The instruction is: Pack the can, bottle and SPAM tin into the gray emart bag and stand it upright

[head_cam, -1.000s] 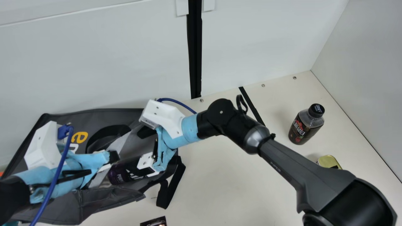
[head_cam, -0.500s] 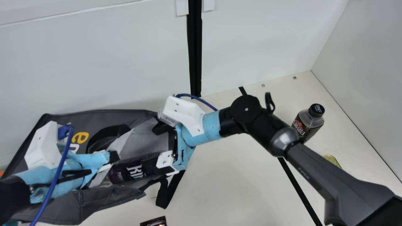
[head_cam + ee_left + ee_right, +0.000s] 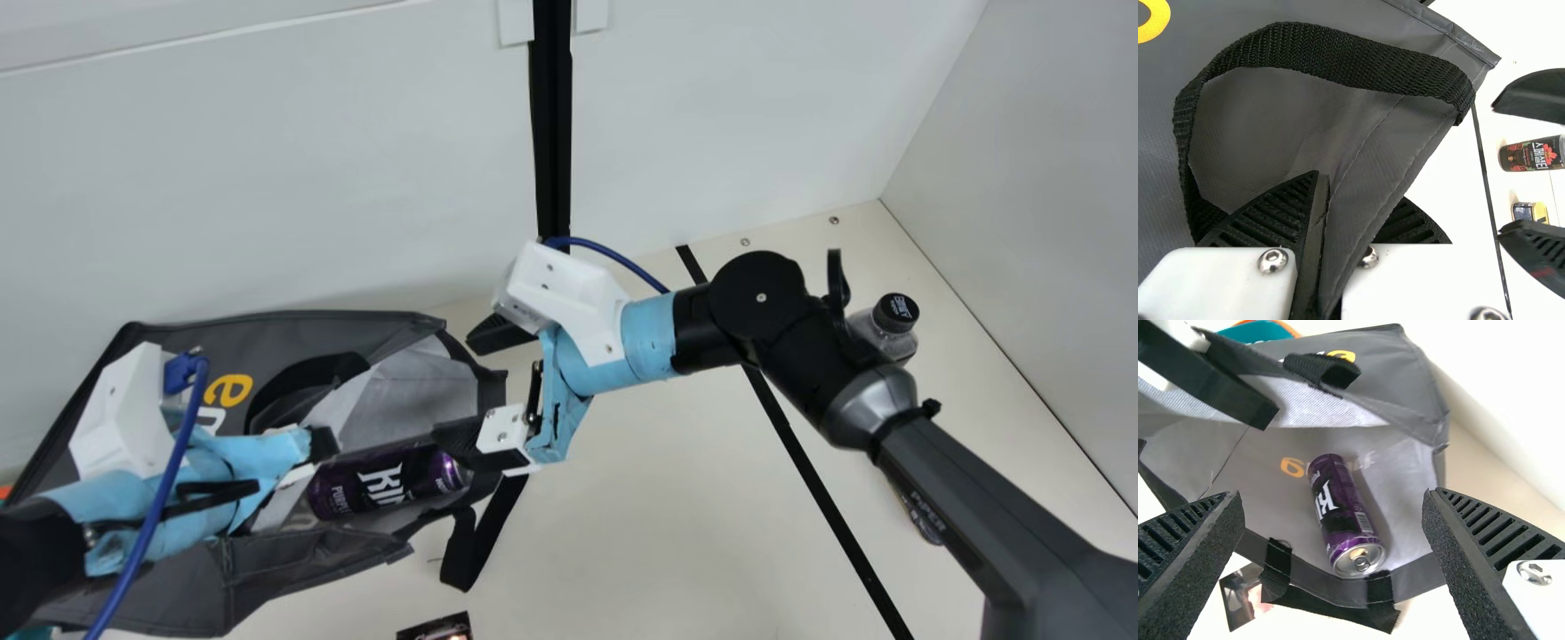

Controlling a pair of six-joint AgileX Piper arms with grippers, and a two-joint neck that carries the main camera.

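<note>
In the main view my left gripper (image 3: 324, 444) holds the upper side of the gray bag (image 3: 293, 331), which lies open on its side. In the left wrist view my left gripper (image 3: 1346, 230) is shut on the fabric beside a black handle. My right gripper (image 3: 455, 391) stands open at the bag's mouth; in the right wrist view, too, my right gripper (image 3: 1333, 495) has nothing between its fingers. Inside the bag lies the purple can (image 3: 382, 484), its end towards the mouth. The dark bottle (image 3: 880, 324) stands at the right, partly behind my right arm. Near it is the SPAM tin (image 3: 1530, 212).
A small dark printed item (image 3: 437, 628) lies at the main view's bottom edge. Black straps (image 3: 462, 556) hang from the bag onto the table. A black line (image 3: 818, 467) crosses the table, and walls rise behind and at the right.
My right gripper has drawn back up and to the right, still open at the bag's mouth. The can stays in the bag. My left arm has not moved.
</note>
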